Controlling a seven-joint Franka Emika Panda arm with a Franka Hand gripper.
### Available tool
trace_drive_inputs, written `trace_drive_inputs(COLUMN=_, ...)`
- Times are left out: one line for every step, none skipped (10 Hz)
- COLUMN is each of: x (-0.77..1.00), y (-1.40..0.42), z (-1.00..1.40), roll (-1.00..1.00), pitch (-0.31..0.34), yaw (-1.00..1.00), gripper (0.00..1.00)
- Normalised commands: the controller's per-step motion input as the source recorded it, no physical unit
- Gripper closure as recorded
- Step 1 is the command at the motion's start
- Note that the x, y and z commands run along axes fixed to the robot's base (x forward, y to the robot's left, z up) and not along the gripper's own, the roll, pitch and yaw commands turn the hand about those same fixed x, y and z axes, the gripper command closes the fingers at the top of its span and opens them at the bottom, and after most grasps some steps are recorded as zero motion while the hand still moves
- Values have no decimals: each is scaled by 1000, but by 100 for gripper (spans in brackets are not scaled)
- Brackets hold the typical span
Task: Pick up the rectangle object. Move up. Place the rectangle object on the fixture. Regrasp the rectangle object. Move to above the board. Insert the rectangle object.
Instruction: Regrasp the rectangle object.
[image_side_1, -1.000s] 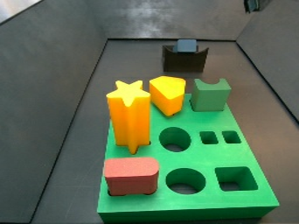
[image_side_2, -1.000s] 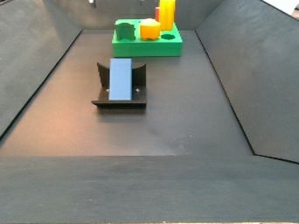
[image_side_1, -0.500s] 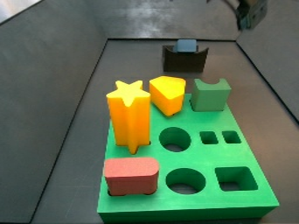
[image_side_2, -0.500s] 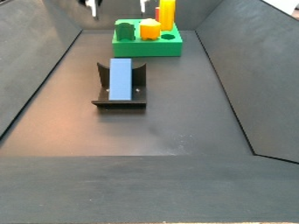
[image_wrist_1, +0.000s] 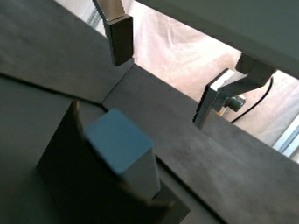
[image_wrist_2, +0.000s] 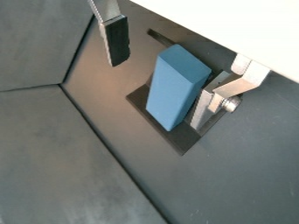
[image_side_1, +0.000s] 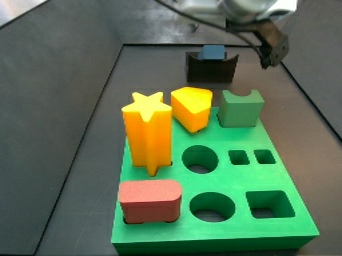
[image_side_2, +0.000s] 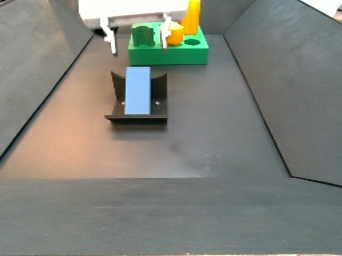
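The blue-grey rectangle object (image_side_2: 138, 90) lies lengthwise in the notch of the dark fixture (image_side_2: 135, 117), free of the gripper. In a side view its end (image_side_1: 211, 53) sticks up from the fixture (image_side_1: 211, 70). My gripper (image_side_2: 138, 37) is open and empty, hovering just above the block's far end, one finger on either side. It also shows in a side view (image_side_1: 265, 42). Both wrist views show the block (image_wrist_2: 177, 85) (image_wrist_1: 117, 144) below and between the spread fingers (image_wrist_2: 117, 40). The green board (image_side_1: 254, 180) lies beyond the fixture.
On the board stand a yellow star (image_side_1: 150, 130), a yellow piece (image_side_1: 191, 107), a green notched block (image_side_1: 241, 107) and a red rounded block (image_side_1: 148, 200). Several holes in the board are open. Dark sloping walls enclose the floor on both sides.
The gripper has come down from the top edge into full view, now over the fixture with open fingers. The block and the board's pieces have not moved.
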Motion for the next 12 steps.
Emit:
trace_drive_inputs(x=100, y=43, z=-1000, roll=81, pitch=-121, yaw=17, gripper=0)
trace_drive_inputs(x=103, y=37, z=-1000, roll=79, pitch=-111, yaw=-8, gripper=0)
trace_drive_inputs(x=99, y=27, z=-842, roll=74, pitch=-86, yaw=-32, gripper=0)
trace_drive_inputs(x=90, y=19, z=-684, roll=75, pitch=-66, yaw=-42, gripper=0)
trace_drive_inputs(x=78, y=12, z=-537, roll=76, pitch=-53, yaw=-44, gripper=0)
trace_drive_inputs(x=73, y=8, z=-342, roll=70, pitch=-27, yaw=-41, gripper=0)
trace_drive_inputs(x=52, y=6, z=-215, roll=59, pitch=6, yaw=-32, gripper=0)
trace_drive_inputs(x=12, y=-6, z=-180, roll=53, pitch=7, yaw=-27, gripper=0)
trace_drive_inputs(x=13, y=-3, z=-178, roll=52, pitch=7, yaw=-16, gripper=0)
trace_drive_inputs(x=13, y=-3, z=-178, roll=53, pitch=7, yaw=-12, gripper=0)
trace_drive_inputs(x=13, y=-2, z=-177, roll=53, pitch=8, yaw=-7, gripper=0)
trace_drive_inputs(x=13, y=-2, z=-176, roll=53, pitch=8, yaw=-5, gripper=0)
